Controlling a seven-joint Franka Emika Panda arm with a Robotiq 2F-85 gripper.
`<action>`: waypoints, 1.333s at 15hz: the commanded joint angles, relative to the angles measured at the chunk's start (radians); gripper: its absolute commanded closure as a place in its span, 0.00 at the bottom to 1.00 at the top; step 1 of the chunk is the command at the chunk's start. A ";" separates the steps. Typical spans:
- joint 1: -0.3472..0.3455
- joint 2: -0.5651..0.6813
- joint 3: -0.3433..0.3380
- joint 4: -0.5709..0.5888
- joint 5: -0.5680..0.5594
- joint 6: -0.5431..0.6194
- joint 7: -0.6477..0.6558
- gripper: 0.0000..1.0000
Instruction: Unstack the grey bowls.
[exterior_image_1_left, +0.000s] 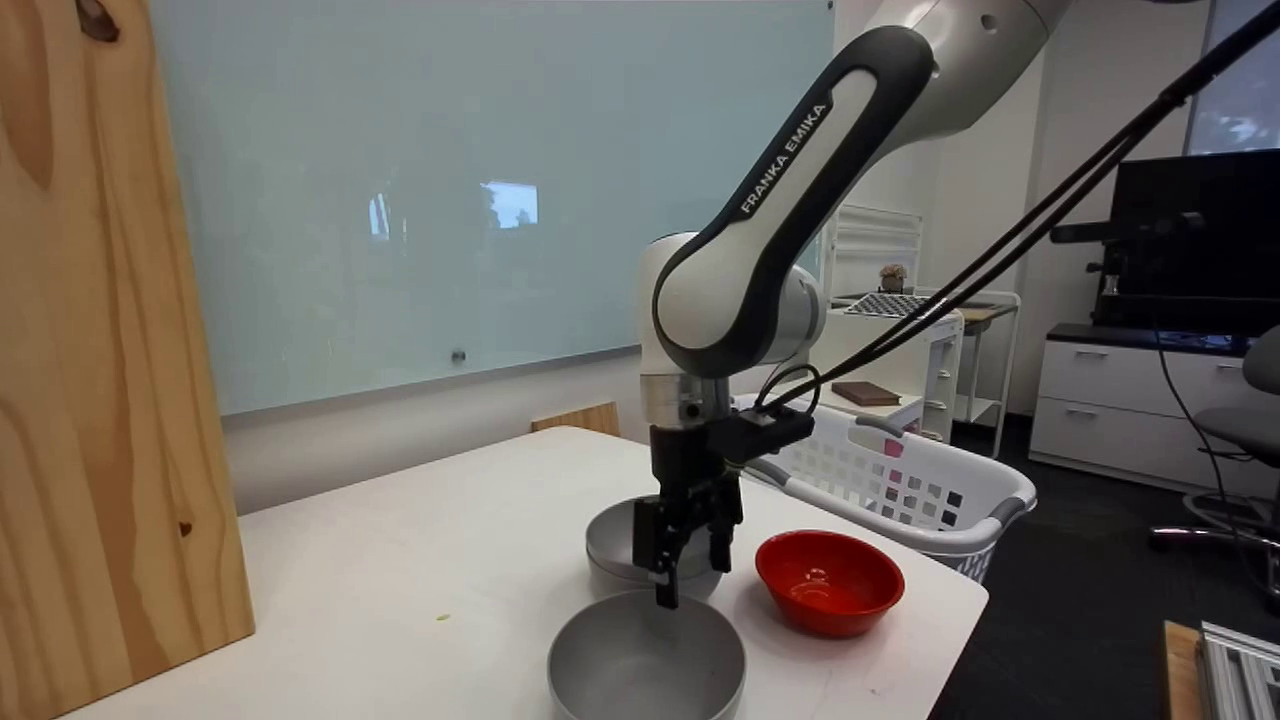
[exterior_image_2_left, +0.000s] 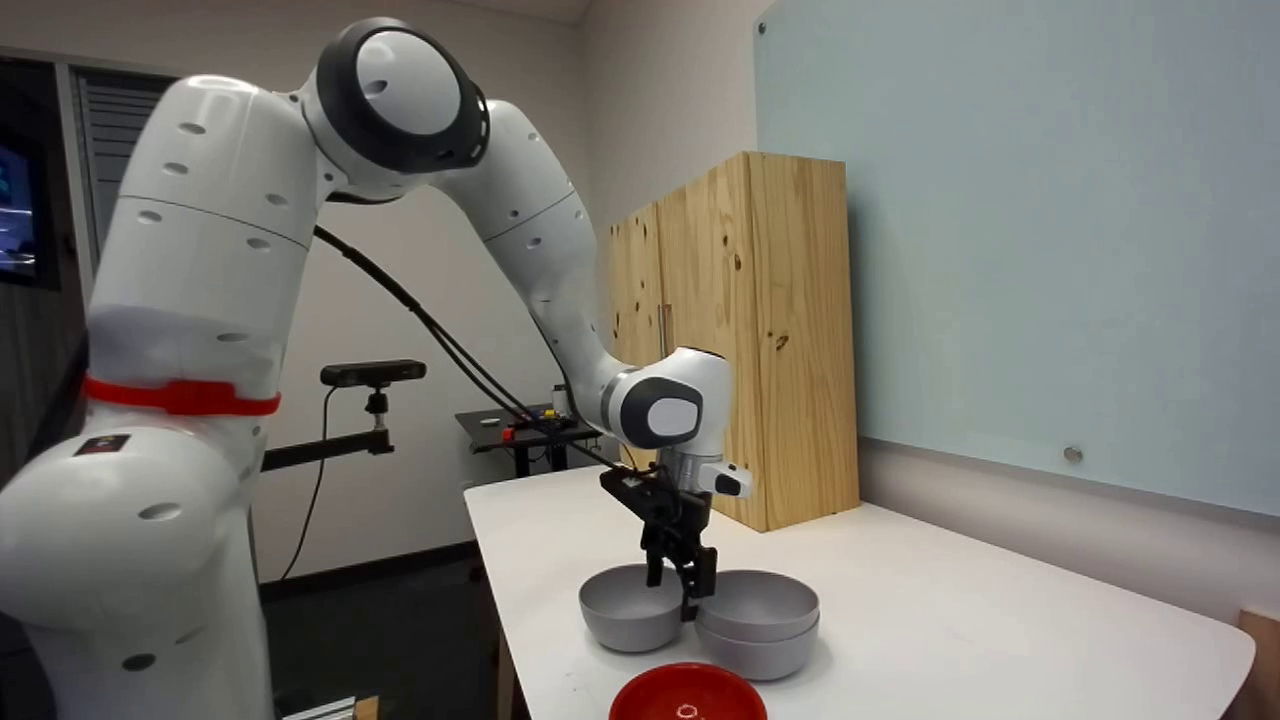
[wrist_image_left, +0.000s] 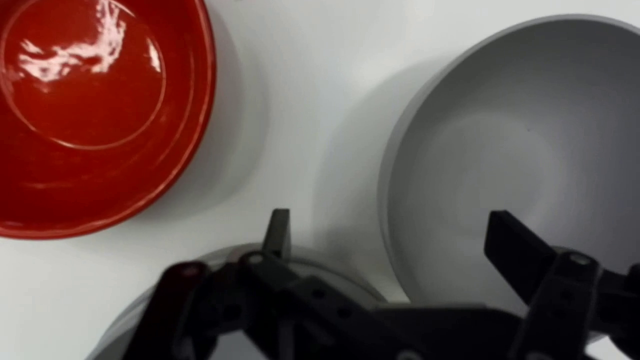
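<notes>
- Grey bowls (exterior_image_1_left: 648, 660) stand on the white table (exterior_image_1_left: 400, 580) in an exterior view: a lone bowl (exterior_image_1_left: 640, 690) nearest the camera and, just behind it, a nested stack (exterior_image_1_left: 612, 545).
- All mouths face straight up; the rims being round, no long axis lies across the table, and the stack's axis runs upright.
- Near their rims the Robotiq gripper (exterior_image_1_left: 693, 581) points down from the Franka Emika Panda arm (exterior_image_1_left: 765, 230), its two fingers (exterior_image_1_left: 665, 588) spread.
- Right of the stack sits the shiny red bowl (exterior_image_1_left: 830, 582); past the table edge is the white laundry basket (exterior_image_1_left: 965, 468).
- In an exterior view with the wooden cabinet (exterior_image_2_left: 800, 350) behind, the stack shows two rims: an upper bowl (exterior_image_2_left: 757, 605) level inside a lower bowl (exterior_image_2_left: 757, 660).
- The lone bowl sits just left of it; the fingers hang where the two nearly meet, contact with a rim unclear.
- In the wrist view, the lone bowl takes the right side, mouth toward the lens; the stack is lower left, partly behind the gripper.
- One fingertip (wrist_image_left: 515, 255) shows against the lone bowl's inside, the other against the stack's rim, a wide gap between.
</notes>
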 joint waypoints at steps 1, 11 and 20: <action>0.018 -0.023 0.011 0.023 0.001 -0.019 0.037 0.00; 0.046 -0.138 -0.003 0.082 -0.152 -0.069 0.161 0.00; 0.021 -0.262 0.000 0.057 -0.186 -0.131 0.189 0.00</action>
